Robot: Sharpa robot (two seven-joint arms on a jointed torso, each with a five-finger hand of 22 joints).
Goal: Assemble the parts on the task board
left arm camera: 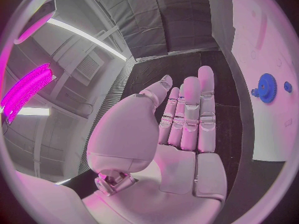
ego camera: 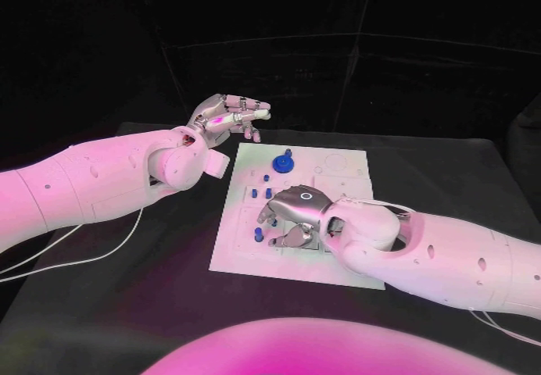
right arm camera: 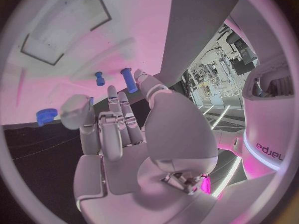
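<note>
The right hand [ego camera: 295, 219] is held low over the task board [ego camera: 344, 168], fingers apart and empty, just beside the small blue parts [ego camera: 260, 193] standing toward the board's left edge. The left hand [ego camera: 226, 116] is kept off the board's far-left corner, fingers straight, holding nothing. The blue gear [ego camera: 283, 162] is seated further up the board.

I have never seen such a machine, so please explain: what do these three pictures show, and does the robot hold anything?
It is a robot with two white arms ending in silver hands. One picture looks down from its head; each round picture comes from a camera at one wrist. On the black table lies a white task board with small blue parts, among them a blue gear. The left hand hovers beside the board's far corner, fingers straight, holding nothing. The right hand is low over the board; nothing seems held.
</note>
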